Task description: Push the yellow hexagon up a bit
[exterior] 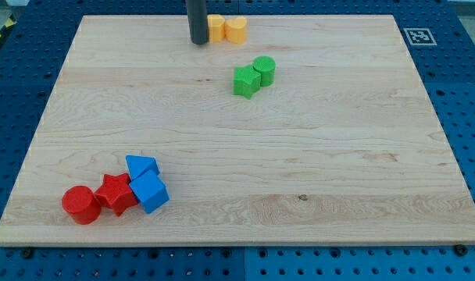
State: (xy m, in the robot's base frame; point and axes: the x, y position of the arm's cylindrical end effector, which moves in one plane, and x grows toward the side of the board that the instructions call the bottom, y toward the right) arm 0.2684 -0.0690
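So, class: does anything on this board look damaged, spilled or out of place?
Nothing stands out. The blocks sit flat on the wooden board in three tidy clusters: yellow at the view's top, green below, red and blue at bottom left. My tip rests beside the yellow pair.

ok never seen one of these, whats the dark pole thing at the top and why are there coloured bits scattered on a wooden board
There is a single picture, from a camera looking down at an angle on a wooden board lying on a blue perforated table. The dark pole is the end of a robot arm. It has no hand, just a rod, and my tip slides along the board to push blocks. Nothing is held.

The tip sits near the view's top, right beside two yellow blocks: one partly hidden, and a rounded one to its right. Below them sit a green block and a green cylinder, touching. At the lower left are a red cylinder, a red star and two blue blocks.
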